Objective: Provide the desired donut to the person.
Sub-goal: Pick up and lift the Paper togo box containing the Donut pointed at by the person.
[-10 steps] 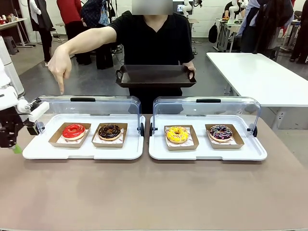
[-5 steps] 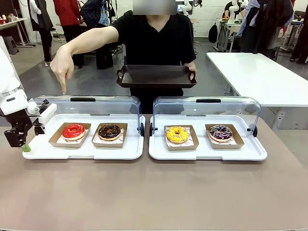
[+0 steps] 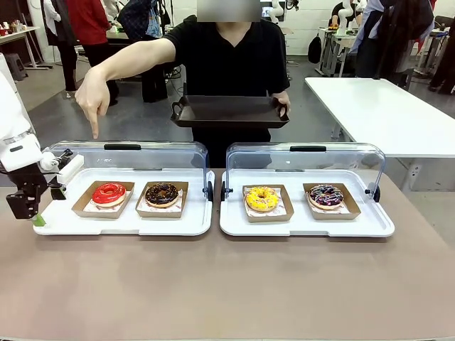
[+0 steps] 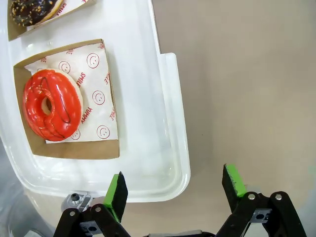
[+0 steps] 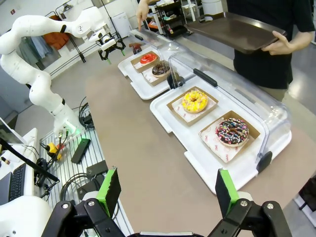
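The person (image 3: 227, 50) in a black T-shirt points one hand (image 3: 91, 99) down over the red-iced donut (image 3: 108, 192), which sits in a cardboard tray at the left end of the left white tray (image 3: 128, 222). Their other hand holds a dark serving tray (image 3: 229, 111). My left gripper (image 3: 32, 213) hangs open just off that white tray's left end. In the left wrist view the left gripper (image 4: 175, 190) straddles the tray's corner, with the red donut (image 4: 52, 105) ahead. My right gripper (image 5: 168, 190) is open and empty, high above the table's right side.
A chocolate donut (image 3: 162, 193) sits beside the red one. The right white tray (image 3: 306, 224) holds a yellow donut (image 3: 261, 198) and a sprinkled dark donut (image 3: 325, 195). Clear lids (image 3: 131, 153) stand open behind both trays. Bare brown table (image 3: 227, 284) lies in front.
My left gripper has moved right and slightly down, closer to the left tray's end, then held about still. The person's pointing hand and serving tray have stayed in place.
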You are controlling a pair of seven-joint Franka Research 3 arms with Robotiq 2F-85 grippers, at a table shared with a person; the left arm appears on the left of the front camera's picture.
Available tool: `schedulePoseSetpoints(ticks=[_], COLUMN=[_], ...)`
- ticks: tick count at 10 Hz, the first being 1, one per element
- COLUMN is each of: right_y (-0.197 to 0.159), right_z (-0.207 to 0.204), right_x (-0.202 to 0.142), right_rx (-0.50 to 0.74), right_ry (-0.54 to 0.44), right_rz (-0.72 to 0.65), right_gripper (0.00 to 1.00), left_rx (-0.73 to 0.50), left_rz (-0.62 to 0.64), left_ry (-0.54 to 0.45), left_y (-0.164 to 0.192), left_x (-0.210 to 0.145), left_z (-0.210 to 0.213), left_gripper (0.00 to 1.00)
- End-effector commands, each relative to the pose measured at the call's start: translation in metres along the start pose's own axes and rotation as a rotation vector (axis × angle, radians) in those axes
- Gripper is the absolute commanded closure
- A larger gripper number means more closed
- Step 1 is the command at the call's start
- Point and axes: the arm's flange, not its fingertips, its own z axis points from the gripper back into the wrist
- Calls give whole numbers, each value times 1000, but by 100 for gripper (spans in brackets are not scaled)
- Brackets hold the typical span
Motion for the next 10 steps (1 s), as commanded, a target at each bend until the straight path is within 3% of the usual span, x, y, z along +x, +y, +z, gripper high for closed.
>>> schedulePoseSetpoints(ticks=[1, 6, 10], right_y=[-2, -2, -2], right_z=[0, 0, 0], right_x=[1, 1, 1], right_rx=[6, 6, 6], right_ry=[-24, -24, -24], right_rz=[13, 13, 13], right_gripper=[0, 0, 0], left_rx=[0, 62, 85], left_rz=[0, -49, -61], left_ry=[0, 14, 60], left_y=[0, 33, 51], left_x=[0, 28, 30], left_z=[0, -29, -49], left_gripper=[0, 0, 0])
